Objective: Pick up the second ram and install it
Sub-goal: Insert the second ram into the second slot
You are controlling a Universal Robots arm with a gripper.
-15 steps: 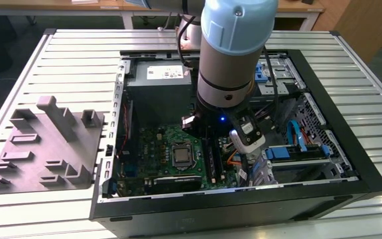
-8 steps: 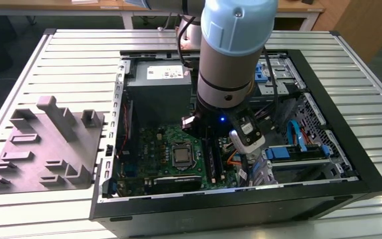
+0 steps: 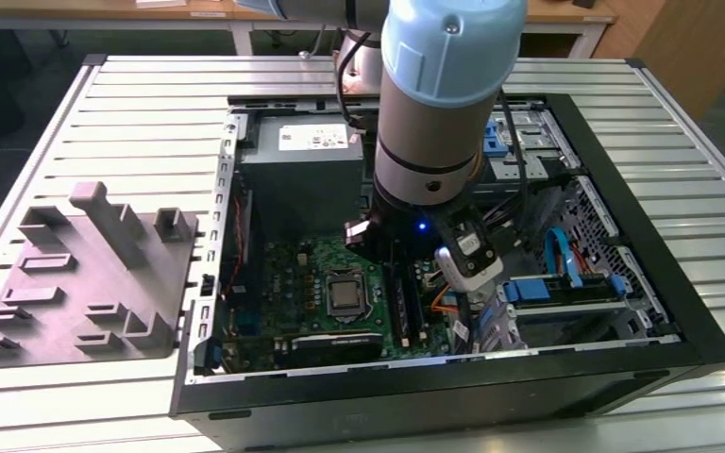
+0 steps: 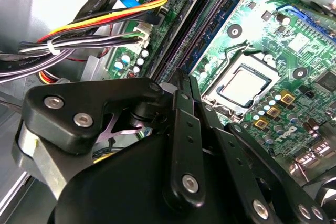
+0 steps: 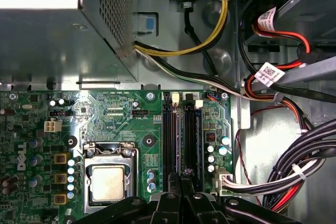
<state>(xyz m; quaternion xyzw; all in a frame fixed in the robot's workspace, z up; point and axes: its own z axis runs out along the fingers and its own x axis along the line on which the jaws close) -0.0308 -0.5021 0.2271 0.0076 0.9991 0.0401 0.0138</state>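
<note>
My gripper (image 5: pixel 181 176) (image 4: pixel 182 75) is down inside the open computer case (image 3: pixel 615 368), fingers pressed together. Its tips sit right over the long black memory slots (image 5: pixel 169 140) (image 4: pixel 184 30) on the green motherboard (image 5: pixel 105 114) (image 3: pixel 299 274). In both wrist views a dark blue-green strip (image 5: pixel 193 140) (image 4: pixel 212 22) runs along the slot next to the fingertips. It looks like the second ram standing in its slot, though I cannot tell whether it is fully seated. Nothing shows between the fingers. The arm (image 3: pixel 445 113) hides the slots' far end in the exterior view.
The grey power-supply box (image 3: pixel 299 175) (image 5: pixel 52 24) lies beyond the board. The processor socket (image 5: pixel 107 182) (image 4: pixel 244 85) is beside the slots. Cable bundles (image 5: pixel 294 171) (image 4: pixel 89 30) and drive bays (image 3: pixel 564 283) crowd the other side. A purple-grey fixture (image 3: pixel 86 274) stands at the exterior view's left.
</note>
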